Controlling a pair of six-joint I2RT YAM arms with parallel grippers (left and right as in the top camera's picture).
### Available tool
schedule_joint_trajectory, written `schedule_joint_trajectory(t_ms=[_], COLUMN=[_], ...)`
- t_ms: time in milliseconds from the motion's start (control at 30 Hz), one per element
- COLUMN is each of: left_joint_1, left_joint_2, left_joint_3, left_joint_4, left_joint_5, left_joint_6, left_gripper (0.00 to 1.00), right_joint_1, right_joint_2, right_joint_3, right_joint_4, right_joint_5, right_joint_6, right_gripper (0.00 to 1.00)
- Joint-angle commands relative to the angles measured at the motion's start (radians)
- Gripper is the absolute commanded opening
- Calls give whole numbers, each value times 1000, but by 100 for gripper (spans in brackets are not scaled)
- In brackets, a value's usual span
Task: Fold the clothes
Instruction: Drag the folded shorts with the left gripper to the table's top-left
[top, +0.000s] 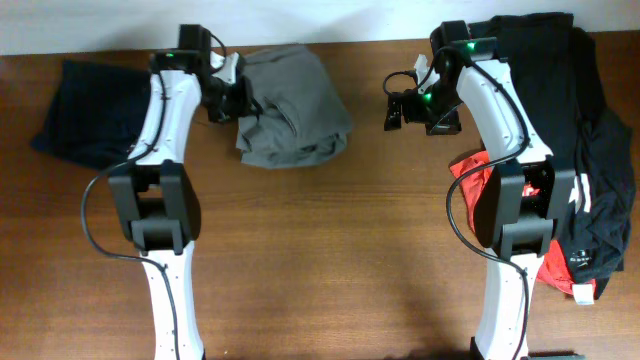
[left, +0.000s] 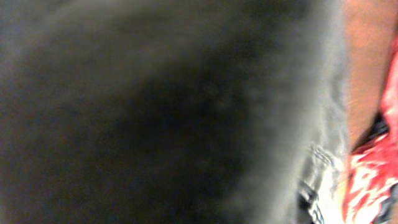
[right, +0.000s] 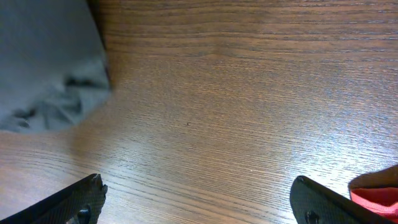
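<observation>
1. Where the table's back edge runs, left of centre, the shorts are held up off the table in a rounded bundle, with their far edge close to that back edge and crumpled folds along the near edge
2. At the bundle's left edge the left gripper holds the cloth with its jaws all but closed; its own wrist view is filled with blurred dark grey cloth
3. To the right of the bundle the right gripper hovers over wood with its 2 fingers spread wide and nothing between them; a strip of bare table separates it from the bundle's right edge
4. A dark navy garment lies by the table's left edge, beyond the left arm and apart from the shorts
5. A black T-shirt and a red T-shirt are piled along the right edge, partly under the right arm
6. Bare wood runs between the 2 arms down to the near edge
</observation>
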Motion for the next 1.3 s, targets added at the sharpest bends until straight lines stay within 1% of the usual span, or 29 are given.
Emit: schedule_joint_trajectory(t_ms=[0, 100, 267, 533, 633, 800, 1067, 1267], left_joint_1=[36, 54, 75, 108, 127, 178, 278, 311], left_joint_2=[-71, -71, -71, -71, -71, -71, -71, -70], left_joint_3=[52, 66, 150, 404, 497, 588, 602, 601], left_joint_4=[13, 34, 42, 44, 39, 28, -19, -25], left_joint_5=[97, 151, 156, 125, 76, 0, -163, -317], left_joint_6=[-84, -99, -117, -148, -166, -166, -165, -170], left_gripper=[1, 0, 0, 1, 0, 1, 1, 1], right_joint_1=[3, 3, 3, 3, 3, 3, 3, 3], right_joint_2=[-43, -43, -43, -43, -43, -43, -43, -43], right_joint_3=[5, 5, 5, 5, 5, 5, 5, 5], right_joint_4=[-4, -4, -3, -5, -8, -12, -10, -8], right_joint_5=[16, 16, 16, 15, 15, 16, 16, 15], right_joint_6=[-8, -8, -8, -8, -8, -8, -8, -8], right_gripper=[99, 99, 99, 99, 99, 99, 99, 99])
